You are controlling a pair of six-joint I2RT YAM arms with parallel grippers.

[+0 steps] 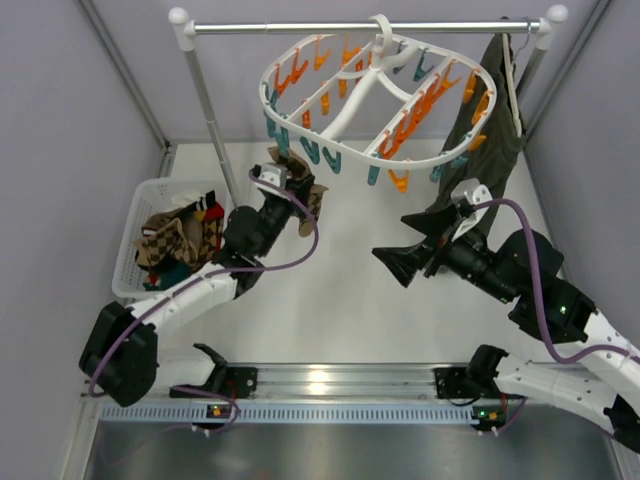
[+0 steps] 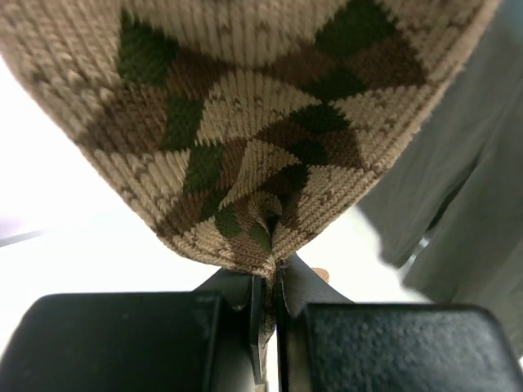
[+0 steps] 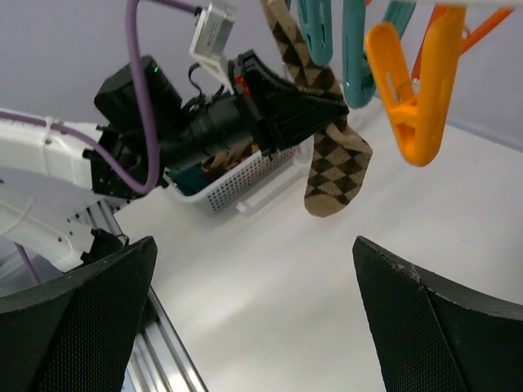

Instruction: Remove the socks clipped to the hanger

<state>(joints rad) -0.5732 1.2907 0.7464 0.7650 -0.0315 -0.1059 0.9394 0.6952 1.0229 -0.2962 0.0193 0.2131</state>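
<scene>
Hanger point(image 1: 350, 106) on the rail point(image 1: 300, 27); most pegs point(image 1: 311, 151) look bare. Basket point(image 1: 127, 262) at the worktop's point(image 1: 340, 300) left holds several socks. One argyle sock point(image 1: 303, 190) hangs from the hanger's left rim, long axis near vertical, clipped end up, toe down. Left gripper point(image 1: 288, 183): jaws closed on the sock's middle, knit pinched into a fold. Right gripper point(image 1: 402, 262): jaws wide apart, empty, well clear of it. The left arm has it; my guess is that a pull down and away from the peg frees it.
</scene>
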